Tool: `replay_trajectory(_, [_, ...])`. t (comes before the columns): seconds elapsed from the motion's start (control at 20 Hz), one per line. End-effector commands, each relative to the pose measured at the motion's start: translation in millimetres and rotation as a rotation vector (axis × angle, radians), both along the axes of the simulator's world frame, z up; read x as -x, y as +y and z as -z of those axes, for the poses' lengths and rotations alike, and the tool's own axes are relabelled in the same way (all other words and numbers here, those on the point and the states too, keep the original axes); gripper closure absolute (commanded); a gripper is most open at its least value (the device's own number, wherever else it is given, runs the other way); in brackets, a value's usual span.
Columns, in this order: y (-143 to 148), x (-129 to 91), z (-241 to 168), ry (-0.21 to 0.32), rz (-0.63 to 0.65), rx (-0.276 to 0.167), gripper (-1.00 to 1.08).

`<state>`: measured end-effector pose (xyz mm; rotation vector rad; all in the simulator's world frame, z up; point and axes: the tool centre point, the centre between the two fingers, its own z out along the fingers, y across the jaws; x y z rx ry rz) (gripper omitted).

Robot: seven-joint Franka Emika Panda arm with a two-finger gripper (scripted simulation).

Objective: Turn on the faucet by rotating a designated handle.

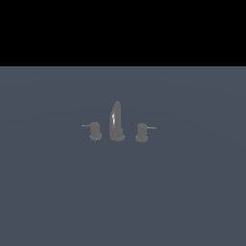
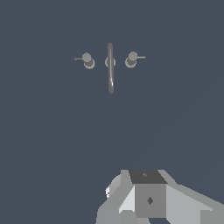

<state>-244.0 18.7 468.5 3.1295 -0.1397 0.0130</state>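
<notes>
The faucet point(image 1: 116, 122) is a small dull grey set standing on the flat grey-blue floor, with a tall tapered spout on a round base. The handle point(image 1: 95, 130) is the short knob on the exterior view's left, its thin rod pointing leftward. In the wrist view the spout point(image 2: 110, 68) is seen from above, with the handle point(image 2: 88, 60) beside it. Part of my gripper point(image 2: 146, 183) shows as grey and white blocks at the picture's edge, well away from the faucet and touching nothing. Its fingertips are not clear. The exterior view does not show the arm.
A mirrored twin knob point(image 1: 141, 132) with its rod pointing rightward stands on the other side of the spout, also visible in the wrist view as the twin knob point(image 2: 131, 59). Plain grey-blue floor point(image 1: 123, 202) surrounds the set.
</notes>
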Motion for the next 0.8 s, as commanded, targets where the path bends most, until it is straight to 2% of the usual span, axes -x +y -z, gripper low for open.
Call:
replay_trajectory(0.0, [8, -3, 10, 0.000, 0.037, 0.000, 1.08])
replay_trajectory(0.75, [69, -43, 90, 0.001, 0.337, -0.005, 1.08])
